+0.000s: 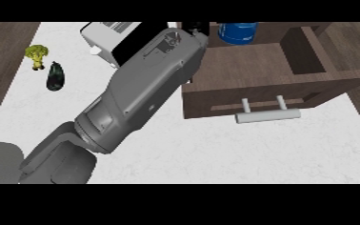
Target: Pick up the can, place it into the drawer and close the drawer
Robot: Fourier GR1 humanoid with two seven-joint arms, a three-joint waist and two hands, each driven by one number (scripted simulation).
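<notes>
now | can just right of left hand | hand's grip hidden

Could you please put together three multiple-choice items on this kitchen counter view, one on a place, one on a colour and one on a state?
1. Where is the can?
A. at the far end of the open drawer
B. beside the broccoli
C. on the toaster

2. What colour is the can?
A. red
B. blue
C. yellow

3. What state is the drawer in?
A. shut flush
B. pulled out, open
C. removed and upside down

Answers:
1 A: the can shows at the top edge of the view, at the drawer's far end, though whether it rests on the floor of the drawer cannot be told. The broccoli and the dark eggplant lie far off at the left, and the toaster is behind the forearm.
2 B: its side is plainly blue.
3 B: the wooden inside is exposed, with the handle on its near front.
</notes>
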